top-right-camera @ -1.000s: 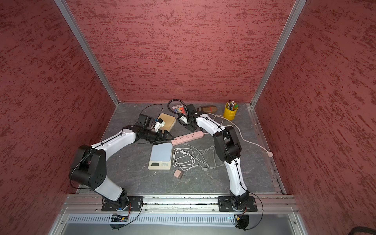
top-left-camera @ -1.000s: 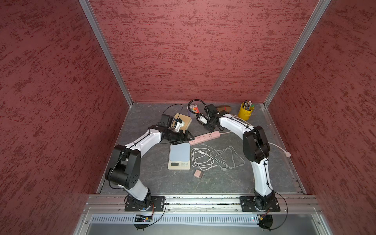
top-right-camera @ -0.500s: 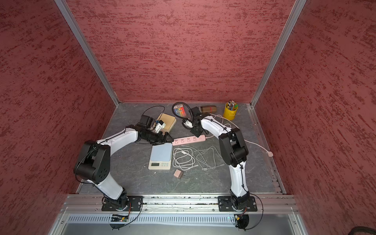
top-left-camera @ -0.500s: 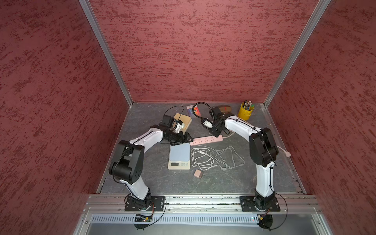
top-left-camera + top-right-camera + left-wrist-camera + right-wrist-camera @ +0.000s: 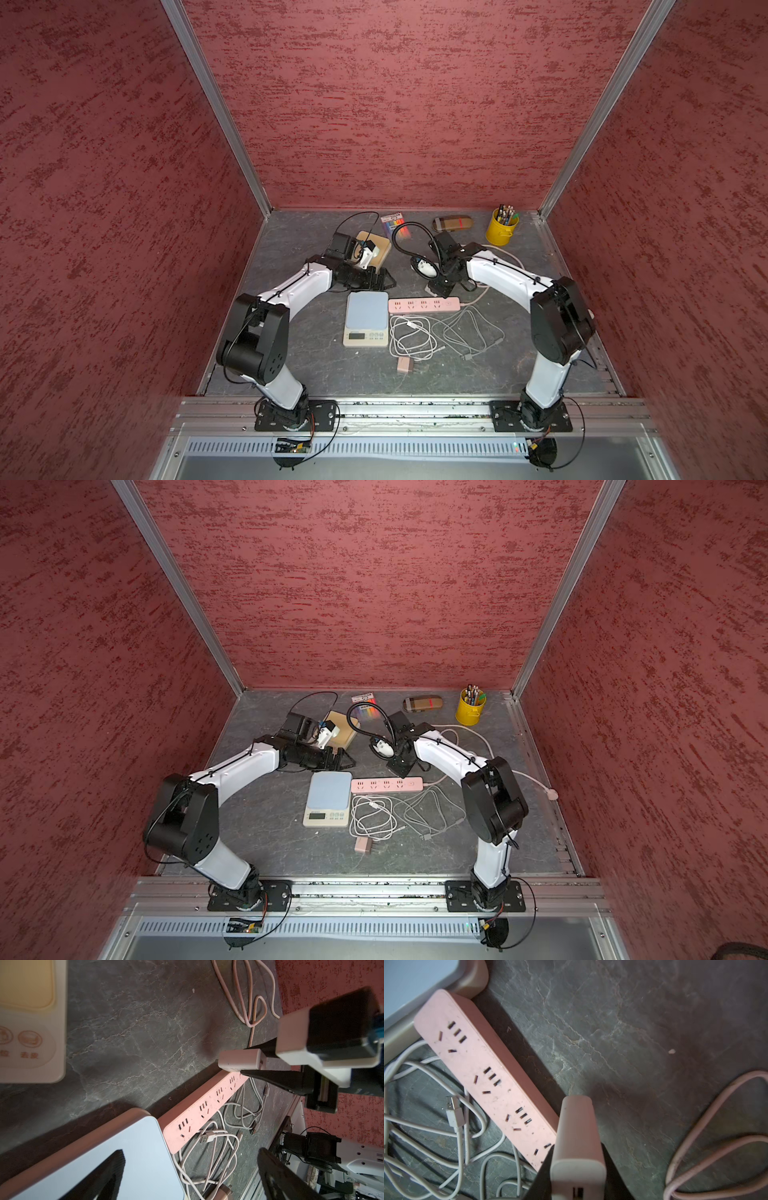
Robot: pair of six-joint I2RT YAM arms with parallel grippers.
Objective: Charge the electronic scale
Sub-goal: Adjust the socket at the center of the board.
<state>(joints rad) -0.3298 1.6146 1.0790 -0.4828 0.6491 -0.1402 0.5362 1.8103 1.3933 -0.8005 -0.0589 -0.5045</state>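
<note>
A: Why does the right gripper hang over the far end of the pink power strip?
B: It is clamped on a white charger block with the USB port toward the wrist, probably so the prongs can go down into the end socket.
A: And the left gripper?
B: Spread wide and empty, just behind the electronic scale, perhaps ready to steady something. The scale lies on the counter just beside the strip's other end, with a white cable loose next to it.
A: Any containers?
B: A yellow cup at the back holds pencils.
</note>
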